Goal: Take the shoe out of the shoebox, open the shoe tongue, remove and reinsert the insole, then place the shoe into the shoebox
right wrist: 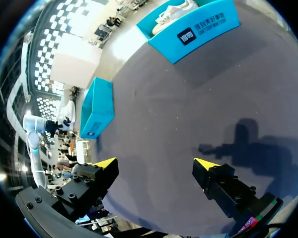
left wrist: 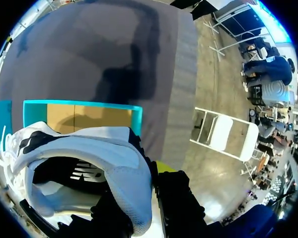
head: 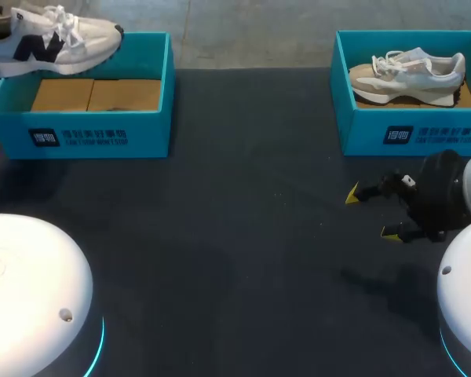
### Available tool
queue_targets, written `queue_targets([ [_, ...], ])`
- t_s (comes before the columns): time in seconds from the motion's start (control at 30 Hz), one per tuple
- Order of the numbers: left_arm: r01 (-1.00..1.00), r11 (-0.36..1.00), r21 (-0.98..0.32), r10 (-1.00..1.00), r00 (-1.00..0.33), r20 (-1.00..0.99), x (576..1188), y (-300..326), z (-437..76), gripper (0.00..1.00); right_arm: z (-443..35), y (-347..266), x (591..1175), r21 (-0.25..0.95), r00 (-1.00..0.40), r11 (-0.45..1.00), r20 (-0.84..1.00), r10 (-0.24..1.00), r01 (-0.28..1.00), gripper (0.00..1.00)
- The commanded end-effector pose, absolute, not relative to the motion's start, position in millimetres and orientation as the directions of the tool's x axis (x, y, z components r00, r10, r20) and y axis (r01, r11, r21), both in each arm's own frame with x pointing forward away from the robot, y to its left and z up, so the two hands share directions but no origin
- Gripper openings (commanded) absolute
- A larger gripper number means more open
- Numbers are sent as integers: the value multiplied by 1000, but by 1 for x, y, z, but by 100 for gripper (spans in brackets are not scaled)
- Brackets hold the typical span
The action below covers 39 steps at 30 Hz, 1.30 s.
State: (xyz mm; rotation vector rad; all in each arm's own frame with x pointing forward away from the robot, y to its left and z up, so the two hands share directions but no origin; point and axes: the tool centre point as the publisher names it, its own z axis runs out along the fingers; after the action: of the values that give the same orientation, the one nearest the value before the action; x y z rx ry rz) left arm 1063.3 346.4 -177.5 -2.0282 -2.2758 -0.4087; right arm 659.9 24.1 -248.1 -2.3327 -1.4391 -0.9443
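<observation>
Two-arm rig: white bases, black grippers, yellow tips.
The left base [head: 27, 290] and right base [head: 467, 306] are glossy white domes, each with a cyan light ring at the rim and one small dark stud. The right arm's wrist [head: 439, 200] is black, with a pale grey link behind it and a small white block on it. The right gripper [right wrist: 155, 163] has blocky matte-black fingers [right wrist: 84, 183] with socket screws, wedge-shaped yellow tips and a red-green tag by one mount. The left gripper [left wrist: 144, 203] is black, with one yellow tip showing.
</observation>
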Motion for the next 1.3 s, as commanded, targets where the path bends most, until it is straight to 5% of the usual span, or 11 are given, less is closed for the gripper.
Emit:
queue_targets([
  [0.03,983,87,160,963,-124,238,1069,343,-182,0,-247,25,658,127,308,-488,632,711,864,100],
  [1.3,995,-13,103,961,-17,276,1152,329,-271,0,-247,25,658,127,308,-488,632,711,864,100],
])
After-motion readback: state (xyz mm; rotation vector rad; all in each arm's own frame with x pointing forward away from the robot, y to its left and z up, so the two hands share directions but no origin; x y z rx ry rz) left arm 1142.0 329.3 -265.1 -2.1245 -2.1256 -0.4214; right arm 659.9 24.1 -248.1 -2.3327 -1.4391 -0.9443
